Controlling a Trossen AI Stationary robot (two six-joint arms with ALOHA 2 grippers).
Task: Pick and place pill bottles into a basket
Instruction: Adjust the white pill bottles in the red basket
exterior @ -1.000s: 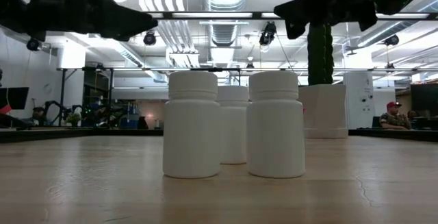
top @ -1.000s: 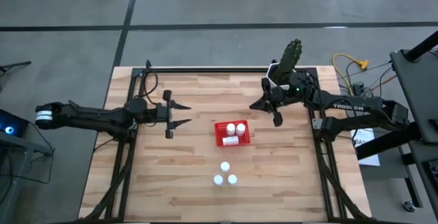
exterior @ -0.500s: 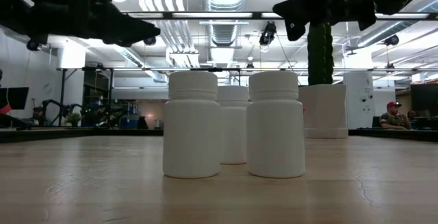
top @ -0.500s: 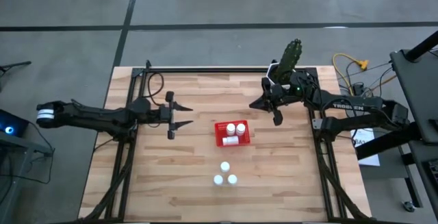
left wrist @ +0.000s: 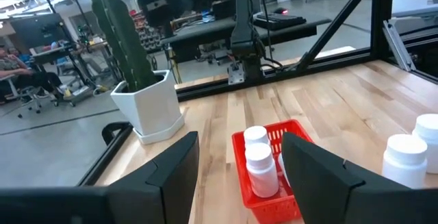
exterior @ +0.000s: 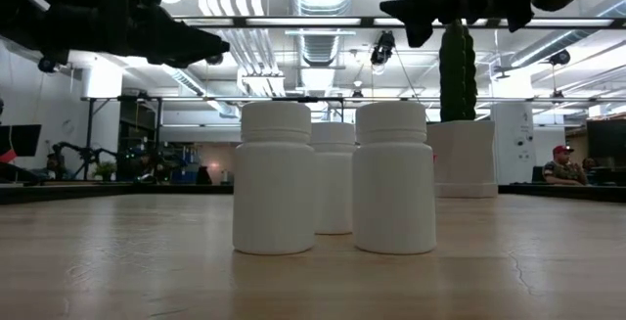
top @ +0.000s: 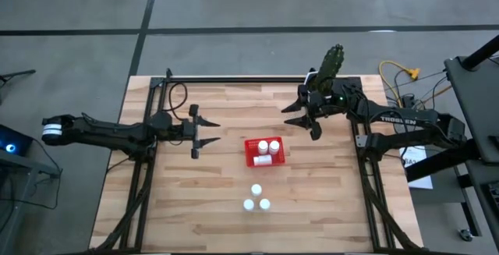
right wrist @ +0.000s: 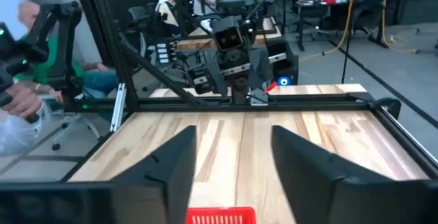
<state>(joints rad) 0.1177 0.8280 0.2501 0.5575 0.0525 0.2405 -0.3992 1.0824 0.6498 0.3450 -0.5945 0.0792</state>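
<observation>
We see three small white cylindrical pill bottles [top: 256,200] standing upright on the wooden tabletop [top: 179,208], just in front of the red slotted plastic basket [top: 264,153] (three more inside). Both claws hang spread and empty: the left claw [top: 205,131] beside the basket, the right claw [top: 300,118] behind it, neither clearly nearer, we judge.

Three pill bottles [top: 263,152] in basket [top: 251,159], three bottles [top: 256,199] before it

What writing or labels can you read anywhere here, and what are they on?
"TROSSEN": white letters on the right arm, only partly legible in the high view.
The pill bottles are plain white, with no label showing.
The red basket and white cactus pot show no writing.
</observation>
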